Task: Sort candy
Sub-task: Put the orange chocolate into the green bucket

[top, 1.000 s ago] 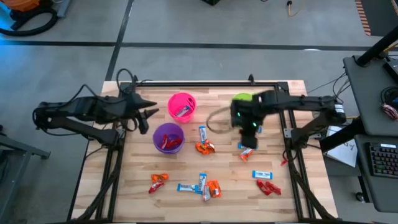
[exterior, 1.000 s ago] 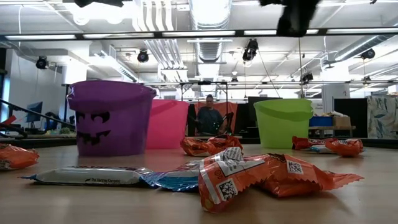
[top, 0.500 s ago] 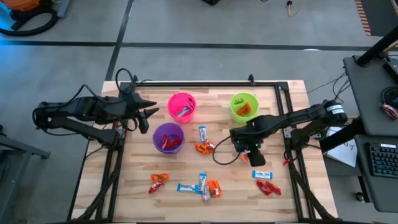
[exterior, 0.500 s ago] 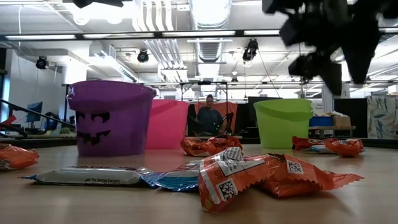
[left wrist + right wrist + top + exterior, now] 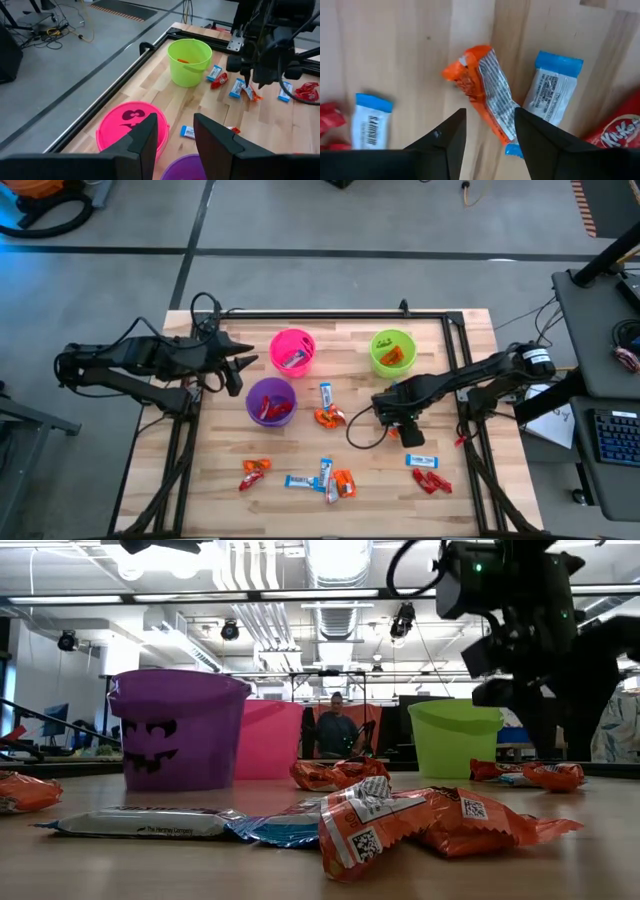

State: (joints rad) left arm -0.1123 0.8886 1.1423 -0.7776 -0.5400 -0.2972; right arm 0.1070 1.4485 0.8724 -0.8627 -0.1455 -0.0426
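The right gripper [image 5: 392, 425] is hanging low over the wooden slat table [image 5: 455, 498], at about four o'clock from the table's middle, with its two dark fingers [image 5: 443, 142] spread apart and grasping nothing. Directly beneath it, an orange-wrapped candy [image 5: 483, 98] is lying flat on the boards, with a slim blue-and-white bar [image 5: 551, 88] just beside it and a shiny red-wrapped candy [image 5: 620, 131] near that.

The left gripper [image 5: 237, 364] is waiting at the table's nine o'clock edge, its fingers [image 5: 144, 145] parted and empty, pointing toward the round pink plastic cup [image 5: 292, 351].

The round green plastic cup [image 5: 392, 351] is sitting at about one o'clock with an orange candy inside. The round purple plastic cup [image 5: 270, 401] is standing at about seven o'clock from the pink one and is holding candy too.

More loose candy [image 5: 327, 474] is lying scattered toward six o'clock, and another orange piece [image 5: 328, 418] is resting near the table's middle.
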